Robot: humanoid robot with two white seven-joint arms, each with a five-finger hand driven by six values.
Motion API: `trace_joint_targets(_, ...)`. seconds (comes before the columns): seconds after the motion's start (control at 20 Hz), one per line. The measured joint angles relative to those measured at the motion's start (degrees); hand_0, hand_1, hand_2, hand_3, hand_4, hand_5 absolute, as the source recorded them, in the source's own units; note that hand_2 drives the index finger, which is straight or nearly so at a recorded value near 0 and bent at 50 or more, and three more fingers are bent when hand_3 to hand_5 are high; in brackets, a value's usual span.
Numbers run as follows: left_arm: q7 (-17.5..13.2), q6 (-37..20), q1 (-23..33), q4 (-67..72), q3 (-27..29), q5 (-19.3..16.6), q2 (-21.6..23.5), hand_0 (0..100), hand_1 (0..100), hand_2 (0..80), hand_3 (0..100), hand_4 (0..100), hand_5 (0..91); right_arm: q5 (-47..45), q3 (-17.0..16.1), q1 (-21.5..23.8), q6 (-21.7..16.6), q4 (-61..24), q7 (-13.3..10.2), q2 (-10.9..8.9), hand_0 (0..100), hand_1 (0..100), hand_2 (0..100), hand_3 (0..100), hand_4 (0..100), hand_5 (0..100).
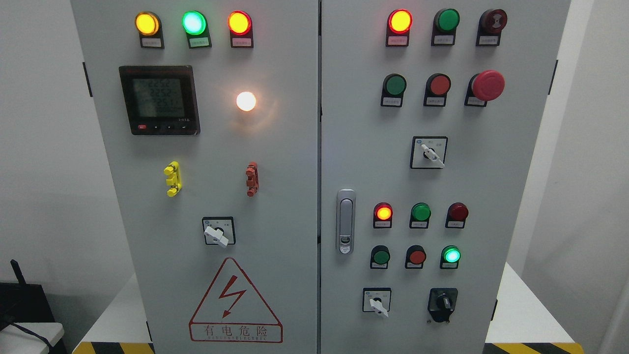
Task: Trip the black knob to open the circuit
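You will find the black knob [443, 302] at the lower right of the cabinet's right door [354, 147], just to the right of a white selector switch [377, 301] and below the lit green lamp [451, 255]. It sits on a black plate that is fixed to the door, so only the knob itself can turn.

I judge it is a stiff rotary switch made of hard plastic, with a spring detent inside. It is not fragile, but it may need a firm twist, and the smooth plastic could slip under the fingers. The best place to take hold is the raised ridge in the middle of the knob, pinched from both of its flat sides.

This ridge seems to stand nearly upright, so its long axis runs up and down on the door. The knob faces straight out toward the camera. The marks around it are too small to read, so I cannot tell which direction trips it.

No robot hand shows in the head view, so you cannot tell its state.
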Motion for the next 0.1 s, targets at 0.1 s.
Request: trace_joint_targets(0.1,0.0,0.0,0.0,0.0,0.0,0.0,0.0,12,39,0.0,0,0,0.0,0.0,0.0,0.1,0.0,-0.1,0.0,-0.16,0,17,0,12,14,18)
